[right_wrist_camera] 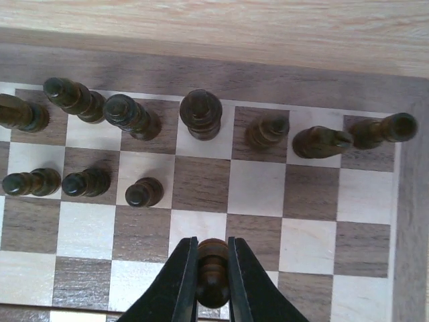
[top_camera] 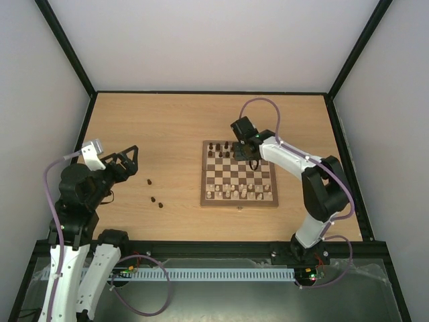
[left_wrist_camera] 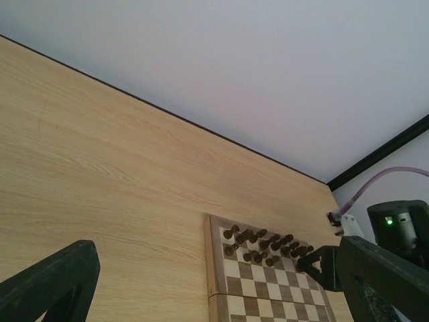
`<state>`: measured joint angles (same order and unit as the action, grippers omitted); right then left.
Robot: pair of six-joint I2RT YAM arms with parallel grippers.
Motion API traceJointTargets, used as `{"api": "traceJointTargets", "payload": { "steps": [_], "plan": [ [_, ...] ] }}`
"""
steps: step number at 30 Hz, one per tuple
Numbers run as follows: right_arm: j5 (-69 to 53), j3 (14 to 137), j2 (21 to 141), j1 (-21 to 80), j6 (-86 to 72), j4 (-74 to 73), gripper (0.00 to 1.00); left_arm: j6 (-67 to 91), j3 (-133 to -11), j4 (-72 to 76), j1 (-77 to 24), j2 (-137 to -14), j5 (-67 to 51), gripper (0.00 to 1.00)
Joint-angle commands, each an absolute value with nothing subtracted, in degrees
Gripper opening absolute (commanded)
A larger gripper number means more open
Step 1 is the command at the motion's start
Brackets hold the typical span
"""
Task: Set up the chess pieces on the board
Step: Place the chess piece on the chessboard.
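dark chess piece (right_wrist_camera: 212, 275) is pinched tight in the right gripper (right_wrist_camera: 212, 243) jaws, over the board (top_camera: 238, 204) squares a bit short of the dark rows (right_wrist_camera: 201, 117) at the far edge. three loose dark pieces (top_camera: 153, 199) sit on the table (top_camera: 167, 121) left of the board. left gripper (top_camera: 133, 162) hovers near them, jaws spread wide, holding nothing.

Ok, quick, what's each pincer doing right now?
Left pincer: open, holding nothing.
Right pincer: closed on a small dark brown wooden chess piece.

Glossy wooden pieces (right_wrist_camera: 201, 114), smooth wooden board (right_wrist_camera: 255, 188)
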<state>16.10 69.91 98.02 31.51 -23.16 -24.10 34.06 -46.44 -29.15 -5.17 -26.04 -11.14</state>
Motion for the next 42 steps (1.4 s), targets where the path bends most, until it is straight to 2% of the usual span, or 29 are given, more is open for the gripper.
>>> {"api": "traceJointTargets", "payload": {
  "steps": [1, 11, 27, 33, 42],
  "plan": [
    [15.14, 71.21, 100.62, 31.16, -22.50, -23.45, 0.09, 33.30, -46.00, -27.65, -4.92, -26.45, -11.42, 0.99],
    [15.88, 74.00, 106.46, 31.05, -22.59, -22.71, 0.09, 33.11, -44.75, -26.74, -4.92, -26.87, -11.03, 0.99],
    [16.79, 74.95, 108.28, 30.65, -22.49, -22.62, 0.13, 33.21, -44.08, -25.92, -4.92, -27.11, -10.81, 1.00],
    [17.19, 74.80, 108.03, 30.53, -22.65, -22.68, 0.22, 33.20, -44.12, -25.95, -4.92, -27.09, -10.78, 0.99],
    [18.15, 73.02, 103.13, 30.56, -23.17, -22.39, 0.30, 33.33, -44.12, -26.15, -4.92, -26.81, -10.89, 1.00]
  ]
}}
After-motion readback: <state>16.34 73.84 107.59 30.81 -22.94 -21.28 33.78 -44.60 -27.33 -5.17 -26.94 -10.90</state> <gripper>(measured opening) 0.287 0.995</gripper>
